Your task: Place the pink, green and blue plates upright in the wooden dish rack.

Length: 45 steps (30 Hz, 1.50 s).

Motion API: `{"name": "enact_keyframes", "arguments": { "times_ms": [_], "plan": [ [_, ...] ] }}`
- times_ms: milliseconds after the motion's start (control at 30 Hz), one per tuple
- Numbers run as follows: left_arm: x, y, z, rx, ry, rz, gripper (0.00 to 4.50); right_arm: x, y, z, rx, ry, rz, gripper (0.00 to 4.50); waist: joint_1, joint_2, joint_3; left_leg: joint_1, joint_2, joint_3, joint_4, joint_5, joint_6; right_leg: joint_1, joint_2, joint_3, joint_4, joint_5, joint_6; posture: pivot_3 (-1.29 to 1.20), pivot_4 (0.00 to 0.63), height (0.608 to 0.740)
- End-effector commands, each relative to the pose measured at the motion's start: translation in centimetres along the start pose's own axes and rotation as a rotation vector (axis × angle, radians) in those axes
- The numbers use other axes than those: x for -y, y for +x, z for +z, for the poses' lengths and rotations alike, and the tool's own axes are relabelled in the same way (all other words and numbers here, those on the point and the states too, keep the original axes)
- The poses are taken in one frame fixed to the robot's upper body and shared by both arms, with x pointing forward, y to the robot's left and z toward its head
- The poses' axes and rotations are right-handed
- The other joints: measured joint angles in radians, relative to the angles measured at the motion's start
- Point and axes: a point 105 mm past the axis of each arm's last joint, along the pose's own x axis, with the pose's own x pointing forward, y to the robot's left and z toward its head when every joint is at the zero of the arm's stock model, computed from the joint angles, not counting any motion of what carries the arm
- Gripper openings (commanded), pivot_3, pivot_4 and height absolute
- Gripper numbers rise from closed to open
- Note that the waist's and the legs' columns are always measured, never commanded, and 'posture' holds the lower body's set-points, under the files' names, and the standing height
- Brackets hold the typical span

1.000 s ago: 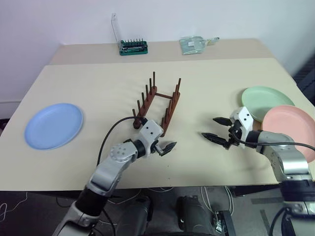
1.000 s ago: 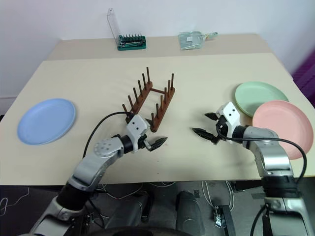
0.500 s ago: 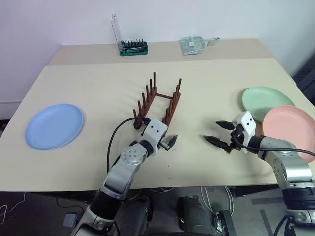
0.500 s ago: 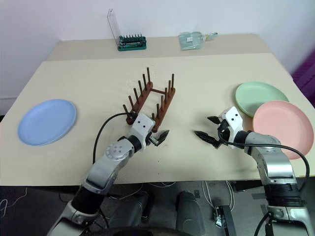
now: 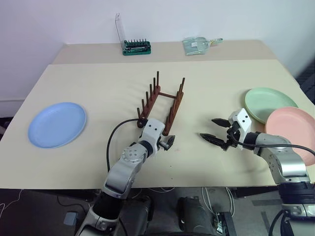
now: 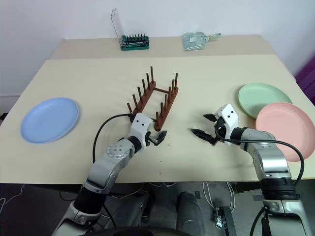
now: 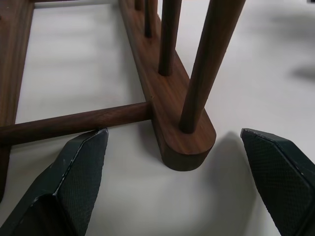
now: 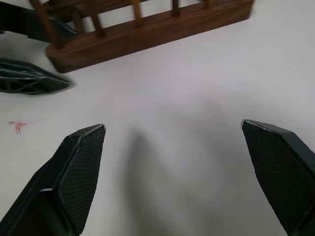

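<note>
Straddling the near end of the wooden dish rack (image 5: 161, 105) mid-bench, the left gripper (image 7: 174, 182) gapes empty; right gripper (image 5: 214, 131) wide open, holding nothing, beside green plate (image 5: 268, 102)

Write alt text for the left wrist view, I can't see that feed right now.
The left end effector, fingers wide open, straddles the rounded near end of one rail of the wooden dish rack, one finger on each side of it without touching. Upright pegs rise from the rail and a round crossbar runs off it toward the second rail, all on a pale tabletop.
</note>
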Motion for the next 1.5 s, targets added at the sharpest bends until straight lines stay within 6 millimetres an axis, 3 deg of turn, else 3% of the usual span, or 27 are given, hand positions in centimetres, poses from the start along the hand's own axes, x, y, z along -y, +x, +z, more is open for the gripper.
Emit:
{"name": "enact_keyframes", "arguments": {
  "times_ms": [33, 167, 200, 400, 567, 933, 1033, 1300, 1500],
  "plan": [
    [0.6, 0.5, -0.9, -0.027, -0.027, -0.047, 3.06, 0.0, -0.5, 1.2, 0.038, -0.037, -0.004, 4.50, 0.004, 0.000, 0.000, 0.000, 0.000, 0.000, 0.000, 0.000, 0.000, 0.000, 0.000, 0.000, 0.000, 0.000, 0.000, 0.00, 0.150, 0.740],
    [0.3, 0.5, -0.8, -0.018, -0.013, -0.054, 1.12, 0.0, -1.1, 1.2, 0.039, -0.041, -0.020, 4.50, 0.009, 0.000, 0.000, 0.000, 0.000, 0.000, 0.000, -0.001, 0.001, 0.000, 0.000, 0.000, -0.001, 0.002, -0.003, 0.00, 0.150, 0.740],
    [0.2, 0.4, -0.9, -0.019, -0.012, -0.056, 0.81, 0.0, -1.2, 1.2, 0.039, -0.041, -0.022, 4.50, 0.008, 0.001, 0.000, 0.000, 0.000, 0.000, 0.000, -0.001, 0.002, 0.000, 0.000, 0.000, -0.001, 0.002, -0.003, 0.00, 0.150, 0.740],
    [-1.6, -0.6, -1.0, -0.005, 0.173, -0.097, 0.78, -0.6, -1.0, 0.9, 0.043, -0.036, -0.017, 4.50, 0.003, 0.001, -0.001, 0.000, 0.000, 0.001, 0.000, -0.001, 0.002, 0.000, 0.001, 0.001, -0.002, 0.003, -0.003, 0.00, 0.150, 0.740],
    [-2.5, -1.7, -1.1, 0.011, 0.325, -0.240, 0.78, -0.7, -0.4, 1.0, 0.055, -0.033, -0.009, 4.50, 0.002, 0.001, -0.001, 0.000, 0.000, 0.001, -0.001, -0.001, 0.002, -0.001, 0.001, 0.002, -0.002, 0.003, -0.003, 0.00, 0.150, 0.740],
    [-4.5, -3.0, 0.8, 0.048, 0.249, -0.615, 0.78, -1.1, 0.7, 1.5, 0.081, -0.033, 0.002, 4.50, 0.006, 0.001, 0.000, -0.001, 0.000, 0.001, -0.001, -0.001, 0.002, -0.002, 0.000, 0.002, -0.002, 0.003, -0.003, 0.00, 0.150, 0.740],
    [-4.7, -2.9, 0.9, 0.038, 0.279, -0.673, 0.78, -1.1, 0.1, 1.4, 0.080, -0.030, -0.015, 4.50, 0.003, 0.001, 0.000, -0.001, 0.000, 0.001, 0.000, -0.002, 0.003, -0.002, 0.000, 0.002, -0.002, 0.003, -0.003, 0.00, 0.150, 0.740],
    [-5.3, -1.1, 1.2, -0.009, 0.419, -0.782, 0.78, -0.5, -3.7, 0.4, 0.008, -0.020, -0.078, 4.50, 0.002, 0.001, 0.000, -0.002, -0.001, 0.002, 0.000, -0.002, 0.004, -0.002, 0.000, 0.002, -0.004, 0.004, -0.002, 0.00, 0.150, 0.740],
    [-4.1, 1.6, 2.3, 0.014, 0.501, -0.821, 0.78, -1.9, -5.4, 0.0, -0.012, 0.003, -0.077, 4.50, 0.003, -0.001, 0.001, -0.002, -0.001, 0.002, 0.001, -0.002, 0.004, -0.002, 0.000, 0.002, -0.004, 0.004, -0.001, 0.00, 0.150, 0.740]
  ]
}}
